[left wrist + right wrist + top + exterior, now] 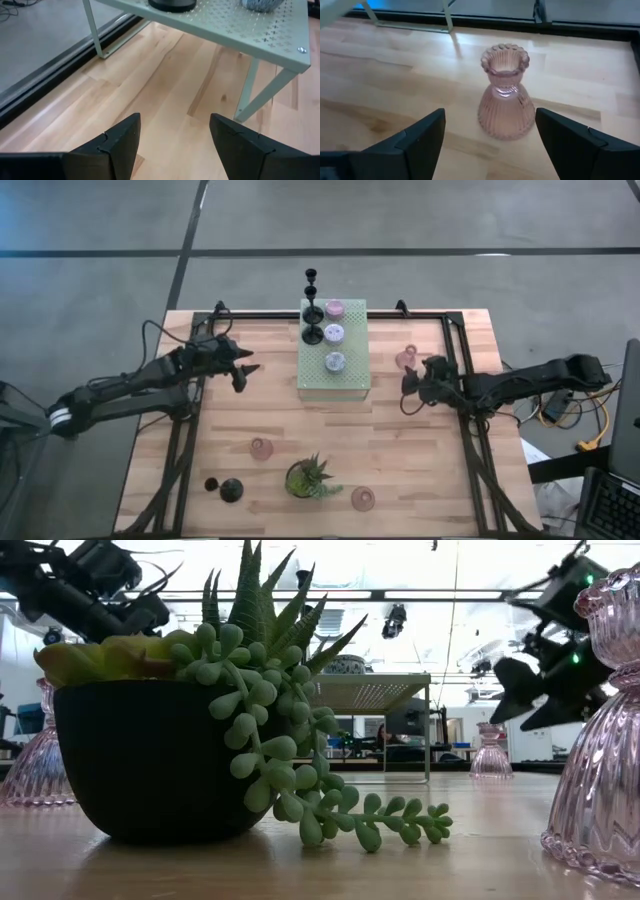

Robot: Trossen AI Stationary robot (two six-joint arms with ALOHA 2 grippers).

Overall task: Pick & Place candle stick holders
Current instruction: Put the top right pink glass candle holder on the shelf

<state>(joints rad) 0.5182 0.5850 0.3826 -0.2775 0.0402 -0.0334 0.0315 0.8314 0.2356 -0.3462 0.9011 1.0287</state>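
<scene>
Two black candle stick holders (313, 320) and three squat lilac-grey ones (335, 332) stand on a pale green perforated stand (350, 380). A third black one (226, 488) stands near the table's near left corner. Pink glass holders stand on their bases on the table: one (406, 360) right of the stand, two (262, 448) (363, 498) near the front. My right gripper (411, 387) is open just short of the right pink holder (506, 95), one finger to each side of it, touching nothing. My left gripper (245, 372) (172, 137) hangs open left of the stand.
A spiky green potted plant (310, 477) stands at the near middle and fills the low view (200, 720). The stand's thin legs (250, 85) rise from the wood. Black frame rails (462, 380) run along the table's sides.
</scene>
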